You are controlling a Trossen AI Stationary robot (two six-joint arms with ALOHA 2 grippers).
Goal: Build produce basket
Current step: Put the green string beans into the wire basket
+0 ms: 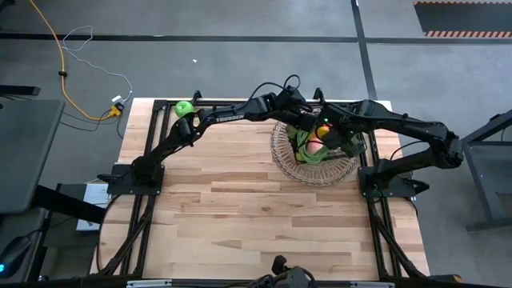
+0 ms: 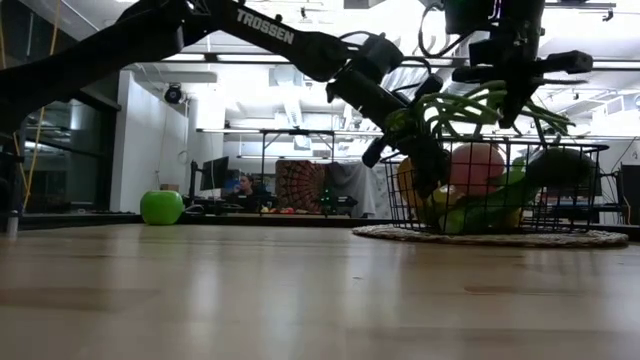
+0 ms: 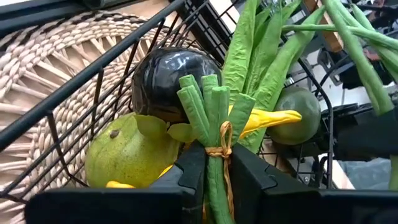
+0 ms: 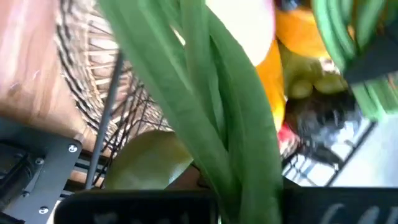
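High view: the black wire basket (image 1: 314,152) is nearly full, one green toy apple (image 1: 185,107) left out on the worktop (image 1: 240,208). Left wrist view: left tool (image 3: 217,177) pinches the tied green beans (image 3: 214,118) above the basket. Right wrist view: right tool (image 4: 205,199) pressed onto long leafy greens (image 4: 205,112).

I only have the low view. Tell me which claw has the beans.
Observer: The left claw is clamped on the bean bundle at its tied end, over the basket.
Operator: Report the right one.
Observer: The right claw is shut; its wrist view shows separate long greens running into it.
Operator: Say what lies under the bundle.
Observer: A pear and a glossy dark eggplant, touching, inside the basket.
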